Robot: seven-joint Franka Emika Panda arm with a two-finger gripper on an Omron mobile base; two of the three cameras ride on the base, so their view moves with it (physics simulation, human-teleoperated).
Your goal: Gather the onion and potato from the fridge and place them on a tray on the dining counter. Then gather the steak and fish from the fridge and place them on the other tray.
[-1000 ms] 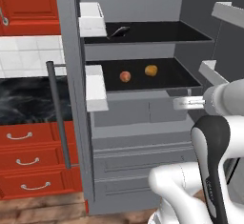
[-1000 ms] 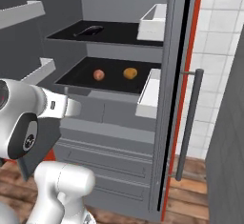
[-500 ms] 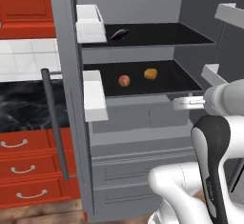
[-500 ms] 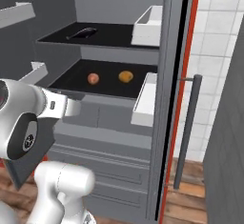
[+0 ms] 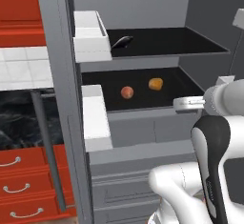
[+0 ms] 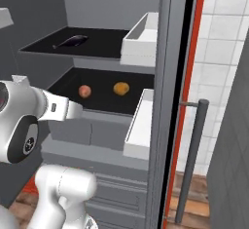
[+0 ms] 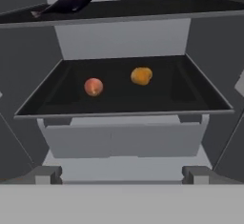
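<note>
1. Fridge (image 5: 62, 99) doors are standing open, and the gripper (image 7: 122, 174) is facing the shelves with its fingers (image 7: 47, 174) spread wide and holding nothing.
2. Peach (image 7: 94, 86) and orange bell pepper are sitting apart on the lower black shelf (image 7: 190, 99), neither one touched.
3. Fish (image 7: 64, 4) is lying on the upper shelf (image 7: 167, 6); no steak is showing.
4. Judging from this, the onion, potato and steak are already out of the fridge: the fish is still waiting, likely coming next.

Even, flat rendered light; soft, slightly blurry pictures, no glare.
</note>
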